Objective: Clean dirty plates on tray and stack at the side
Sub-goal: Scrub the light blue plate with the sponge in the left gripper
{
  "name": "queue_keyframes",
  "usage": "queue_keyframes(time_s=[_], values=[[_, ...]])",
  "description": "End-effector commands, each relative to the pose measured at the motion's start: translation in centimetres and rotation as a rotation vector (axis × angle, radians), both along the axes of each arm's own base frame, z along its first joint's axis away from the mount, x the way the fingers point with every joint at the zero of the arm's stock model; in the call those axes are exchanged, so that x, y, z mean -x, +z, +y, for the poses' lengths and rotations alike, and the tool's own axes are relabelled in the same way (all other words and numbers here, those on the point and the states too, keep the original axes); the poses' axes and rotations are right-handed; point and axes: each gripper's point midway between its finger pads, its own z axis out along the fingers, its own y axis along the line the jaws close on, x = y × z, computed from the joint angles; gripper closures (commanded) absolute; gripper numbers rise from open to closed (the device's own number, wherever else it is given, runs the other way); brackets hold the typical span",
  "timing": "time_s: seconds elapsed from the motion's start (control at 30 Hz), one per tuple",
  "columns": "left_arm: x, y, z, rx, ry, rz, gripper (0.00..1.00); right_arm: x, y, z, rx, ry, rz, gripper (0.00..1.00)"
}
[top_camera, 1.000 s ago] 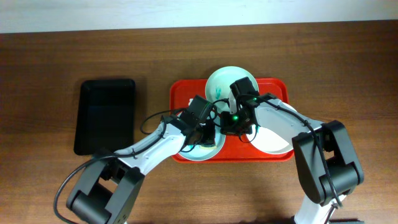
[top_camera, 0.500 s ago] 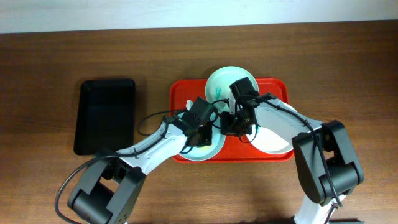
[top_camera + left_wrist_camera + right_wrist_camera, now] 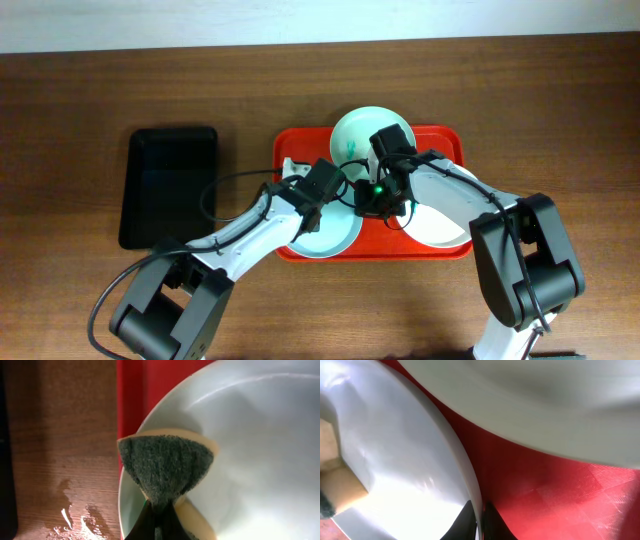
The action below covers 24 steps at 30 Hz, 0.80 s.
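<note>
The red tray [image 3: 440, 140] holds three plates: mint green [image 3: 352, 132] at the back, white [image 3: 440, 228] at the right, pale blue [image 3: 335, 235] at the front left. My left gripper [image 3: 305, 212] is shut on a folded green-and-yellow sponge [image 3: 165, 467], which rests on the pale blue plate [image 3: 250, 460] at its left edge. My right gripper [image 3: 365, 203] is shut on that plate's right rim, with a finger on each side of the rim [image 3: 479, 520]. The sponge [image 3: 337, 487] shows at the far side of the plate [image 3: 395, 460].
A black tray [image 3: 168, 185] lies on the wooden table to the left of the red one. Water drops [image 3: 75, 515] lie on the table beside the red tray's rim [image 3: 131, 395]. Another pale plate [image 3: 545, 405] sits close to the right gripper.
My left gripper has drawn the sponge from the middle of the pale blue plate to its left edge. The right gripper has stayed on the rim.
</note>
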Motion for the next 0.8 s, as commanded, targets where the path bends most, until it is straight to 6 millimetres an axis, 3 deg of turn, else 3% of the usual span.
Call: queue_keyframes(time_s=[0.0,0.07,0.1,0.23,0.37,0.53,0.6,0.77], values=[[-1.1,1.3,-4.0,0.185,-0.045,0.032,1.00,0.2,-0.3,0.0,0.006,0.003,0.005,0.91],[-0.2,1.6,-7.7,0.385,-0.107,0.112,1.00,0.1,-0.3,0.1,0.006,0.003,0.004,0.91],[0.3,1.5,-8.4,0.424,-0.121,0.138,1.00,0.1,-0.3,0.1,0.006,0.003,0.004,0.91],[1.4,0.2,-8.4,0.410,-0.123,0.194,1.00,0.1,-0.3,0.1,0.006,0.003,0.005,0.91],[1.6,-2.0,-6.5,0.314,-0.089,0.201,1.00,0.2,-0.3,0.0,0.007,0.003,0.005,0.91],[0.5,-3.8,-1.9,0.055,-0.024,0.135,1.00,0.2,-0.3,0.0,0.006,0.003,0.005,0.92],[0.0,-3.4,0.7,-0.091,0.002,0.090,1.00,0.2,-0.3,0.0,0.007,0.003,0.005,0.92],[-1.1,-1.2,4.1,-0.306,0.031,-0.001,1.00,0.2,-0.3,0.0,0.006,0.003,0.005,0.94]])
